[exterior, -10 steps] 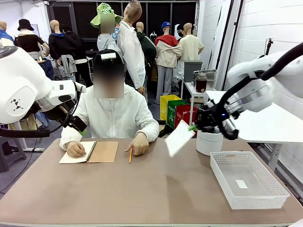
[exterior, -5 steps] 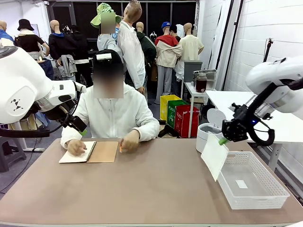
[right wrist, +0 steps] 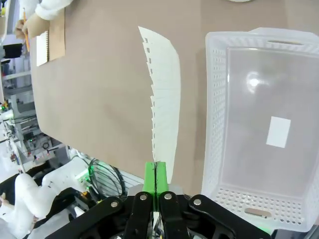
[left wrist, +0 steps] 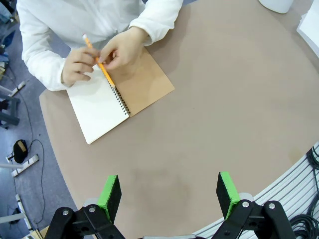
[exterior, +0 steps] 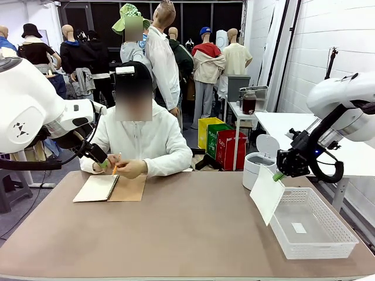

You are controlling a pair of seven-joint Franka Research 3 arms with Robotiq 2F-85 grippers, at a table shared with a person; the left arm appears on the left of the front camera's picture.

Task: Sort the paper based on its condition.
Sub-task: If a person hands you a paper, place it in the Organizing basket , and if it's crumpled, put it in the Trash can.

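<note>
Front view | brown table (exterior: 187, 234), white brick wall (exterior: 319, 52) | right pincer (exterior: 279, 174) clamped on paper (exterior: 267, 193) | left pincer (left wrist: 168, 190) apart

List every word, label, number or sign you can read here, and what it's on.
Coloured bins in the background: white print, too blurred to read.
Left arm: dark logo mark, no letters.
Paper in the right claw, notebook page, scrap in the basket: all blank.
Nothing legible anywhere.
</note>
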